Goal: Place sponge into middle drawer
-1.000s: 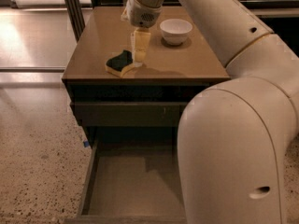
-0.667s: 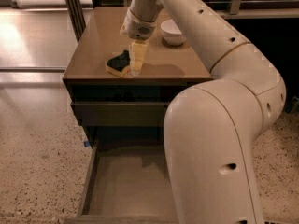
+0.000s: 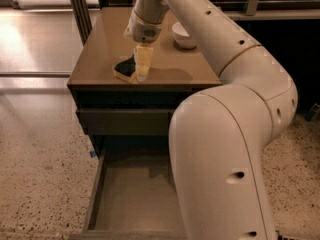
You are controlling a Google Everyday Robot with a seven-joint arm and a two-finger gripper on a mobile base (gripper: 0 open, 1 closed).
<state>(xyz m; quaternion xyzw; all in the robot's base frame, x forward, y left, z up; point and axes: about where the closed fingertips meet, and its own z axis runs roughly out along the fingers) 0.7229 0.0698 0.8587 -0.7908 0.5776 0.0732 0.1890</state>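
Sponge (image 3: 125,69) near countertop's (image 3: 97,54) front edge, jaws down against it, hold unclear, middle drawer (image 3: 134,204) open below.

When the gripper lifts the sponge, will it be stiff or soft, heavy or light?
The sponge is probably soft: its yellow foam body should give under a squeeze. It looks small beside the gripper, which is down at its side, so it is likely light. It lies flat on the cabinet top, so it should slide, not roll.
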